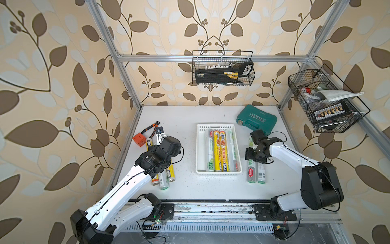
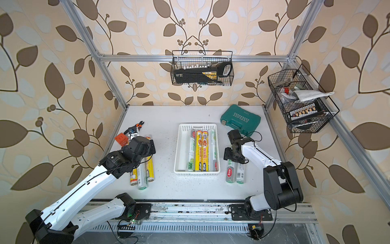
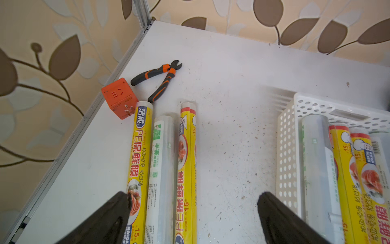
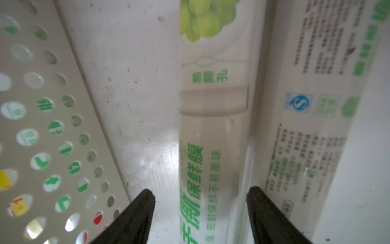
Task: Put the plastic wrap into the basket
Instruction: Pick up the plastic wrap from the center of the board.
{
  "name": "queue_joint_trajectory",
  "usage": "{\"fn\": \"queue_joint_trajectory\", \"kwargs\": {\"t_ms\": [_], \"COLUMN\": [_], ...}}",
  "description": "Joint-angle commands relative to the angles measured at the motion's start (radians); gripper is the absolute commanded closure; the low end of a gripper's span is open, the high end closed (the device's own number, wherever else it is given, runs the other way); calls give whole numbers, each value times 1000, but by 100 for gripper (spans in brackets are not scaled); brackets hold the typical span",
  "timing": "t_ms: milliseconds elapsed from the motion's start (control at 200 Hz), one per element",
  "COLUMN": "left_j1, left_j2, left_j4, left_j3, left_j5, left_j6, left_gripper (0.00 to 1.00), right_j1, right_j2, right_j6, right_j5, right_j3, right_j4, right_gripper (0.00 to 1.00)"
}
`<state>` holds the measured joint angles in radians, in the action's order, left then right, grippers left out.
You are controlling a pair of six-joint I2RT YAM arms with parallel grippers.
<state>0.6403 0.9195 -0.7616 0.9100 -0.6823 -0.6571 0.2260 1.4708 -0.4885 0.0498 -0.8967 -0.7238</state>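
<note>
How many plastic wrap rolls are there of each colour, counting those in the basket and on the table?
Yellow-label rolls: 4
Clear rolls with green print: 5
Total: 9

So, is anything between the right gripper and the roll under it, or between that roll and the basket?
Nothing visible. The right gripper straddles the green-print roll, jaws open; a second roll lies alongside, away from the basket.
</note>
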Motion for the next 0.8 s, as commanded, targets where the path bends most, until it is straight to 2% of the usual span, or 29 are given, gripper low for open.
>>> {"fn": "queue_joint_trajectory", "kwargs": {"t_ms": [0,580,685,795], "left_j1": [-11,-11,-11,-11], "left_j2": [-44,-134,-146,-153], "left_j4": [-11,-32,-31,-35], "left_j3": [-15,-45,-49,-55], "left_j5": [-62,-12,-9,-6], "left_j6": [-10,-44,-42,-46], "left_gripper": [1,1,1,1], "right_j1": [-4,-4,-2,-1], "right_j2": [25,185,201,201], "right_j6": [-1,-12,-15,-14], "right_j5": [14,-11,-15,-14], "right_j3": [-38,-82,-91,-97], "right_j4": [23,79,81,78], "right_gripper": [28,35,40,50]}}
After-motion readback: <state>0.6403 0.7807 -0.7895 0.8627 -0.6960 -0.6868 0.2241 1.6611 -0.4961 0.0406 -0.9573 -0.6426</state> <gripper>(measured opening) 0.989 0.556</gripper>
